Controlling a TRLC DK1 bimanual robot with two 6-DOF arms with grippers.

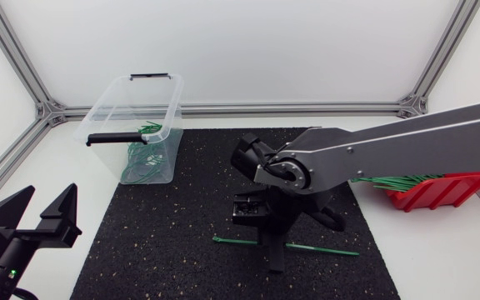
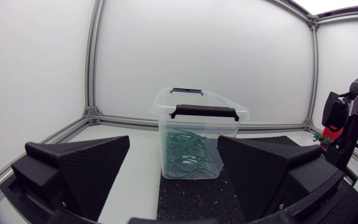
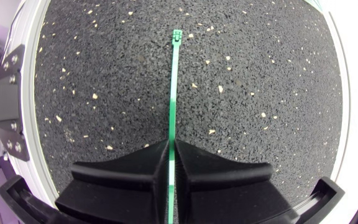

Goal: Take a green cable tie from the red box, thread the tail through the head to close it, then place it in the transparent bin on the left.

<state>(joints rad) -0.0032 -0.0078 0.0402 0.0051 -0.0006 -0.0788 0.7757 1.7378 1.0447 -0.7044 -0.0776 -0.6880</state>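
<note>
Tie (image 1: 323, 249) lies straight on the mat (image 1: 165, 242), lower centre of the head view, pinched in my right gripper (image 1: 273, 250); threading and binning remain. Bin (image 1: 111, 104), upper left, holds looped ties (image 1: 140, 171); box (image 1: 440, 193), right edge, loose ties (image 1: 398, 179). Left wrist: left gripper (image 2: 174, 142) wide open. Right wrist: fingers (image 3: 216, 168) clamp the tie's middle.

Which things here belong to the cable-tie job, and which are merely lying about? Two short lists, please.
Job: green cable tie, clamped in the right jaws; red box of spare ties; transparent bin holding looped ties.
Lying about: black mat; white table.
</note>
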